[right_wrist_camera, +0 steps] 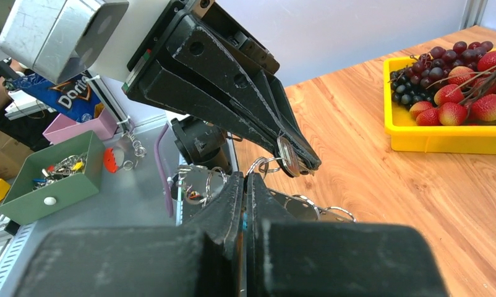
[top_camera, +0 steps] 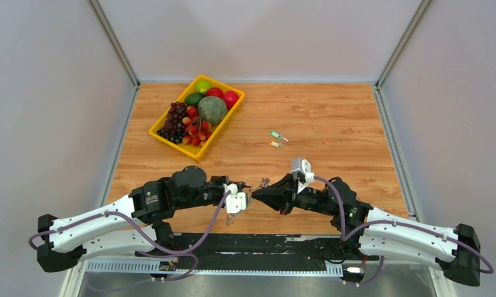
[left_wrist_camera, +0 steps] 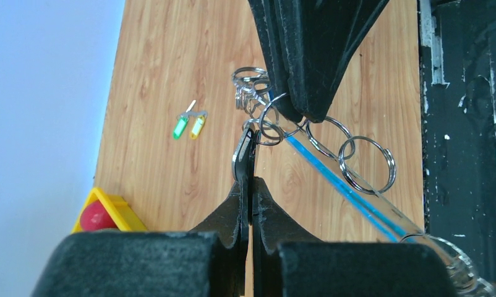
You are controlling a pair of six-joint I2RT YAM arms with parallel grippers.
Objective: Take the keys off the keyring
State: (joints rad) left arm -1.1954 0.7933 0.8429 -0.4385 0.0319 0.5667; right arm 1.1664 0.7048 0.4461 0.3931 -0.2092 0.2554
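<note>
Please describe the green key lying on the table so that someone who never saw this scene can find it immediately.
On the wooden table, look right of the yellow fruit tray, at the bare wood near the middle. Two tiny loose keys lie there side by side: the green-headed key lies farther back than the yellow-headed key.

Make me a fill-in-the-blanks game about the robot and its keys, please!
1. ___ loose keys lie on the table.
2. The fruit tray is coloured ___.
3. The keyring has a strip coloured ___.
4. The left gripper and right gripper are both ___.
Missing words: two; yellow; blue; shut.
</note>
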